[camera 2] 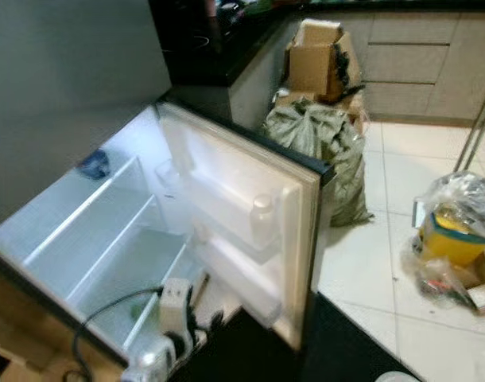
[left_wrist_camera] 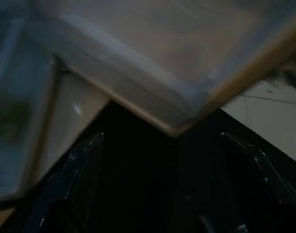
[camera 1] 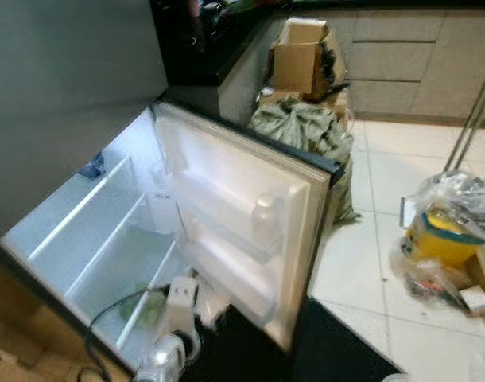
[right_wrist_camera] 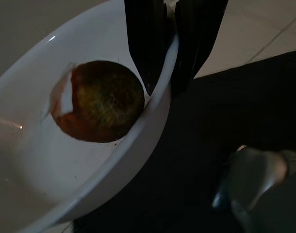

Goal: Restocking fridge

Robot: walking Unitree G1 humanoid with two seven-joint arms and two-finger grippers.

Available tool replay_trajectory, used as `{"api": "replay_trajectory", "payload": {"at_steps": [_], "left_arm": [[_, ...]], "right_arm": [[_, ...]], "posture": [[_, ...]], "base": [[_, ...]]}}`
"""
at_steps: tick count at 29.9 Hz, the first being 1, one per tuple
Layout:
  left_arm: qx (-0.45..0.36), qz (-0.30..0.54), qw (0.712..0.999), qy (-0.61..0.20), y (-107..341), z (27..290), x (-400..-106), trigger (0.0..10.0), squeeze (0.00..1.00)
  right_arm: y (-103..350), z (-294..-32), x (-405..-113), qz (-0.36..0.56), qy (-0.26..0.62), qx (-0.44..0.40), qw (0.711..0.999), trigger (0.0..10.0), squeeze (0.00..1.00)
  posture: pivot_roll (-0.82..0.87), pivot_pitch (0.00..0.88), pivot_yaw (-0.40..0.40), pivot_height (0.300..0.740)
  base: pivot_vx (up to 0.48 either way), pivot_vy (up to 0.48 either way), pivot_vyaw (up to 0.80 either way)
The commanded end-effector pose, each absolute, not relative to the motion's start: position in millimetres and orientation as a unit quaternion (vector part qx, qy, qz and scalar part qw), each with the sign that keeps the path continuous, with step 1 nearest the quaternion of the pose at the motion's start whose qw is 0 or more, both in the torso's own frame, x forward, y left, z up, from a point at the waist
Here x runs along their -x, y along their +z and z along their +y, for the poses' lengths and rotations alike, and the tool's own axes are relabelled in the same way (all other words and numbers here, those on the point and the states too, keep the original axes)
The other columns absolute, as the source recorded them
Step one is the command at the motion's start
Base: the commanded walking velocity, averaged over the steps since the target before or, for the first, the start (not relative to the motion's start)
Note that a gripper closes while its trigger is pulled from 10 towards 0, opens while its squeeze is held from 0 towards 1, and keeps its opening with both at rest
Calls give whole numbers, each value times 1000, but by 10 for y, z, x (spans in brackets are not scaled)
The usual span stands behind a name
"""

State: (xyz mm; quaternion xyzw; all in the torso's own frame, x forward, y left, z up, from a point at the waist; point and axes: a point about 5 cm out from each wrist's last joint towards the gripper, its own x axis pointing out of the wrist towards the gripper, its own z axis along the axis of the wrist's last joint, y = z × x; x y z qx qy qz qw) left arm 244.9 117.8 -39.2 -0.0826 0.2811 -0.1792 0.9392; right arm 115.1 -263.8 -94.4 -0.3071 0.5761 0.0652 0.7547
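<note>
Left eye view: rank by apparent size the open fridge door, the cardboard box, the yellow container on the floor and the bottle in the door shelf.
1. fridge door, by far the largest.
2. cardboard box and yellow container: they look alike, and the box stands farther off, so I won't rank them.
3. bottle, smallest.

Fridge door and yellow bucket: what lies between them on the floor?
Bare white tiles between the fridge door and the yellow bucket, per the left eye view.

You've got the fridge (camera 1: 83,231) open; bottle (camera 1: 265,220) in its door shelf, sack (camera 1: 302,131) behind the door, boxes (camera 1: 304,60) behind sack, bagged bucket (camera 1: 445,231) right of fridge.
</note>
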Motion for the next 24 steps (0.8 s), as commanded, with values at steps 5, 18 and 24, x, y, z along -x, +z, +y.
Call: {"api": "replay_trajectory", "payload": {"at_steps": [5,18,24], "left_arm": [[68,349,924,-138,-617,1416,-2169,10000,0],[47,437,894,-87,-859,1654,-1761,10000,0],[47,455,886,-70,-908,1712,-1650,10000,0]], "right_arm": [[-974,-2537,-1152,573,80,303,757,10000,0],[-974,-2357,-1306,548,112,317,766,10000,0],[-956,-2221,-1443,529,143,326,770,10000,0]], "posture": [[-172,26,46,740],[-139,8,16,740],[-91,2,-24,740]], "base": [[0,0,800],[0,0,451],[0,0,0]]}}
